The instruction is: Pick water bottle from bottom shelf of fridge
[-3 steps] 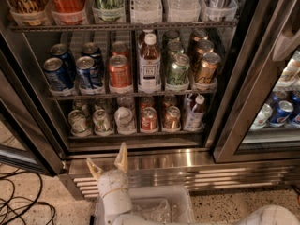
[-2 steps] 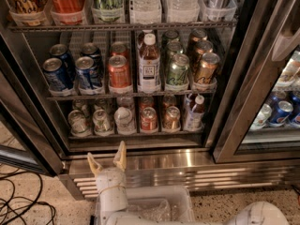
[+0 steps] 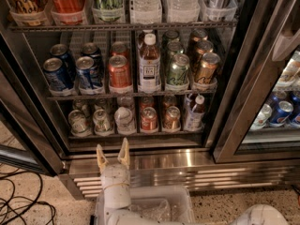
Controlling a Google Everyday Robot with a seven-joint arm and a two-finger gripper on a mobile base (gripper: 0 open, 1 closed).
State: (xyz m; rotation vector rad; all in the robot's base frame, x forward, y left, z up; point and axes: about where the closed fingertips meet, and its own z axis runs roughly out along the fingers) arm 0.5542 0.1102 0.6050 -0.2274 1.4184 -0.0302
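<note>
**Claw low and ready, water bottle waiting on the bottom rack**

The claw (image 3: 112,153) hovers in front of the shiny steel base of the fridge (image 3: 197,159), just below the open cabinet. Its two tan fingers (image 3: 124,150) are spread apart and pointing up at the racks, with nothing between them.

And there's the target! The water bottle (image 3: 125,119) stands upright on the bottom shelf (image 3: 154,134), third lane from the left, almost straight above the claw. A silver-topped can (image 3: 102,121) sits just beside it on the left, a red can (image 3: 149,119) on the right.

It's a squat little thing, clear and pale, looking no taller than its can neighbours. It's not the reddish drink bottle (image 3: 194,112) further right, and not the tall tea bottle (image 3: 149,62) one rack up.

How will it handle? Light, I'd judge: thin plastic that gives under a squeeze, possibly slick if chilled. The best hold looks like the body below the shoulder, gripped firmly but not crushed. The close neighbours leave little room for the fingers, so a straight entry looks wise.
</note>
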